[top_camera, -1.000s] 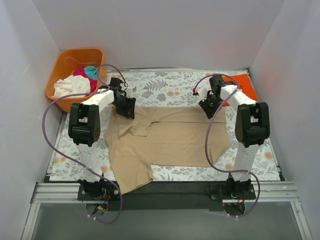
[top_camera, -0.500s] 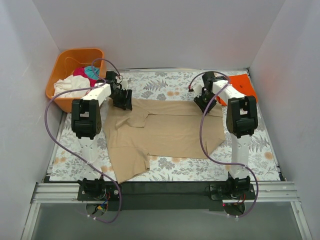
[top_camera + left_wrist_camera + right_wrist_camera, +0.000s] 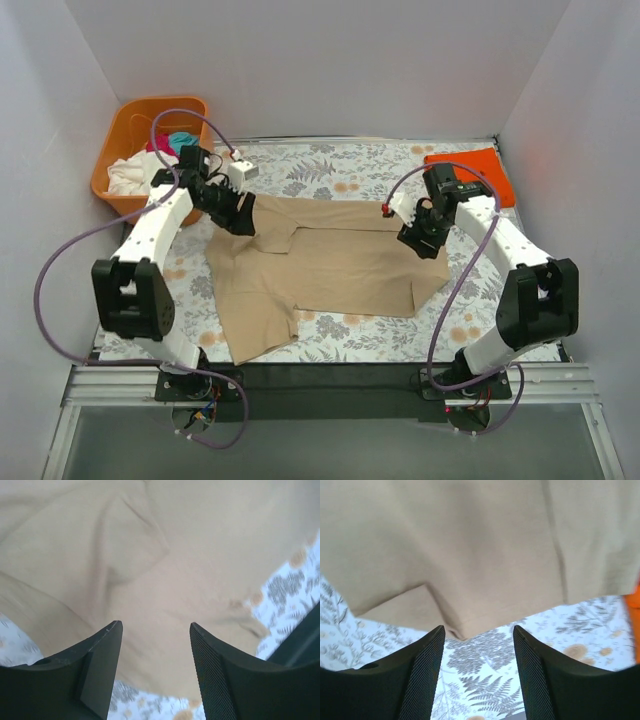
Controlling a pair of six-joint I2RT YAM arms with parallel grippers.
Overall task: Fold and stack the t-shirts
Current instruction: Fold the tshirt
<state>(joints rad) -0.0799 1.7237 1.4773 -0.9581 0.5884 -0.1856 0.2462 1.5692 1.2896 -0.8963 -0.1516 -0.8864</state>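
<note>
Left end effector (image 3: 155,627) fingers apart, empty, tan t-shirt (image 3: 330,265) spread on the floral counter (image 3: 330,170) beneath it, right end effector (image 3: 479,630) likewise apart, empty, above the shirt's edge, orange t-shirt (image 3: 468,163) beyond it

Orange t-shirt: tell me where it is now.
Top view: the orange t-shirt lies at the table's far right corner, beyond the right gripper.
</note>
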